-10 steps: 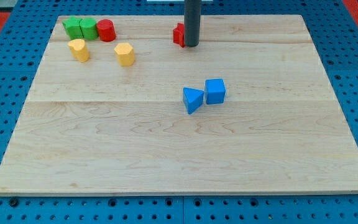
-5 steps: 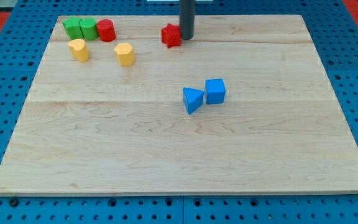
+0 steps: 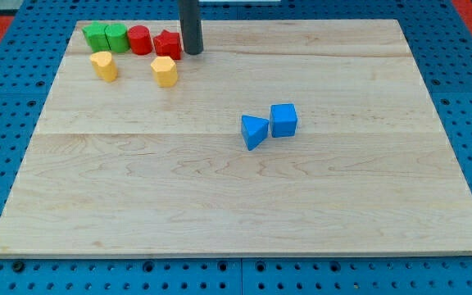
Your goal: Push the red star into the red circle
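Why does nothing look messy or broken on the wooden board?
Nothing stands out. The red star sits upright next to the red circle, my tip at the star's right, and no block looks damaged.

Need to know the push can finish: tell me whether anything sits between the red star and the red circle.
Nothing visible does. The red star block sits just to the view's right of the red circular block, nearly touching it. My tip is on the star's right side. The yellow block lies below, off the line.
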